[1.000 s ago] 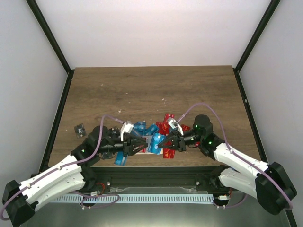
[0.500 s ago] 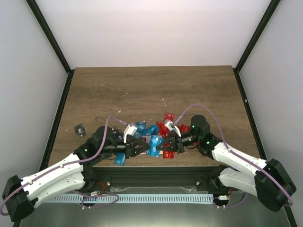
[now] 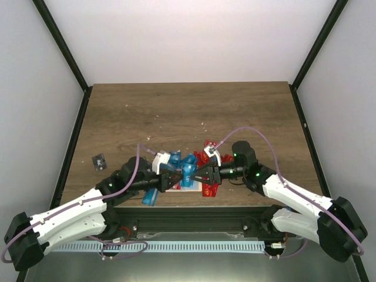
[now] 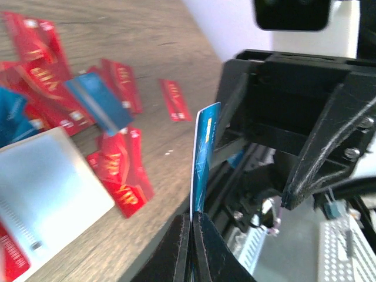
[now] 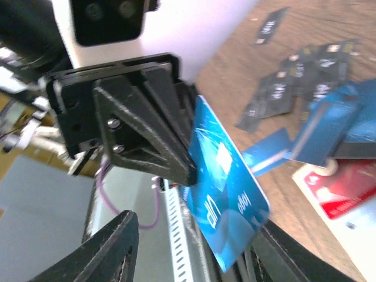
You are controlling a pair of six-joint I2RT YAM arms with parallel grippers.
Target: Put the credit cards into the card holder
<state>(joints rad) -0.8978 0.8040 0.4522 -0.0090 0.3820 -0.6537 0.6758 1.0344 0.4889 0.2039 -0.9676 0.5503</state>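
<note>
Handover step: left claw (image 4: 192,235) clamped on blue card (image 4: 204,147); right claw (image 5: 188,249) apart around it, contact unclear. Next: align card with card holder (image 4: 53,182), lower left of left-wrist view.

The brown wooden tabletop (image 3: 188,106) fills the middle of the top view, its grain running left to right. A loose heap of red and blue credit cards (image 3: 210,190) lies on it at lower centre, many overlapping one another. The pale card holder (image 4: 41,188) lies flat among them, with red cards touching its edges. One black card (image 3: 98,161) lies well apart at the left, and a stray blue card (image 3: 149,198) lies near the bottom edge. A few pale specks (image 3: 203,124) dot the bare wood above the heap.
</note>
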